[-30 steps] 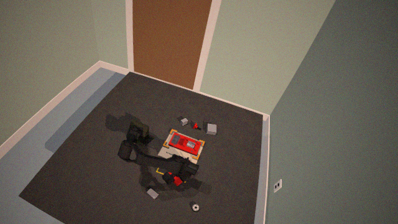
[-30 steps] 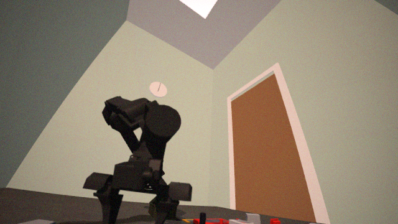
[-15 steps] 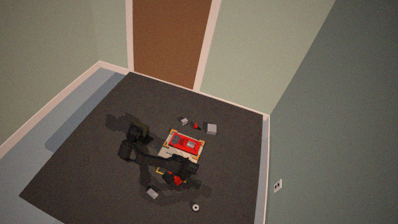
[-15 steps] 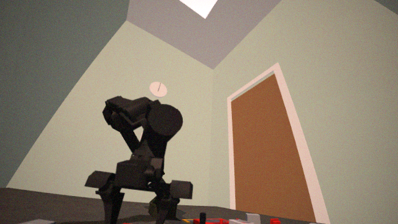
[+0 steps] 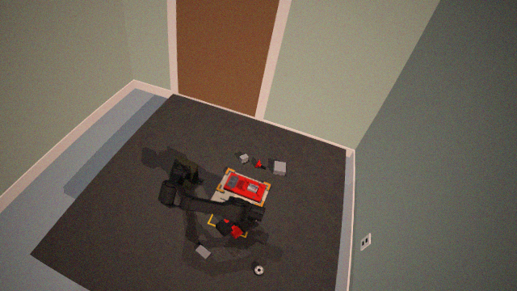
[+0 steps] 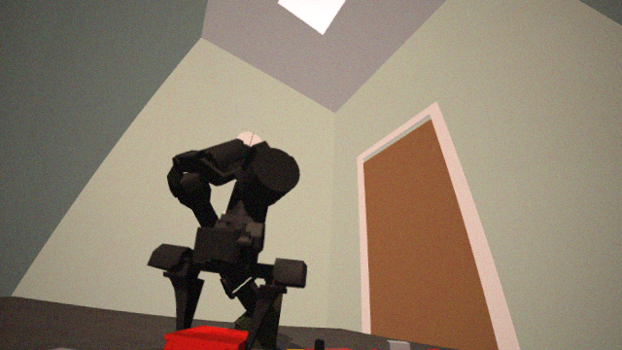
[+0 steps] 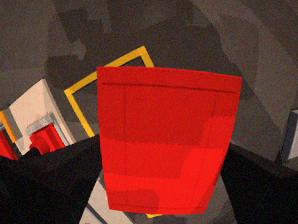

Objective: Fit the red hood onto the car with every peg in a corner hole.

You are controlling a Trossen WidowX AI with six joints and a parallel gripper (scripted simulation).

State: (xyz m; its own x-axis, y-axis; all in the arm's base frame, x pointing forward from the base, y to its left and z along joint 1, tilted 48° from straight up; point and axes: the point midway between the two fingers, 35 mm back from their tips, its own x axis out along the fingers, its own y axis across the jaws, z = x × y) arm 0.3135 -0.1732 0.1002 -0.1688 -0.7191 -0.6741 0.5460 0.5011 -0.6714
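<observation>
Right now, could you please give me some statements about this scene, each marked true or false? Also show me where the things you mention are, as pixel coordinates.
1. The jaws (image 6: 221,318) are shut on the hood (image 5: 237,231) (image 6: 206,338) (image 7: 167,142). True.
2. The hood sits on the chassis (image 5: 258,195). False: it is held away from it, beside the jig.
3. The hood is red. True.
4. The door (image 5: 226,52) (image 6: 418,233) is green. False: it is brown.
5. The white ring (image 5: 255,270) lies inside the yellow outline (image 5: 210,221) (image 7: 80,82). False: it lies outside.
</observation>
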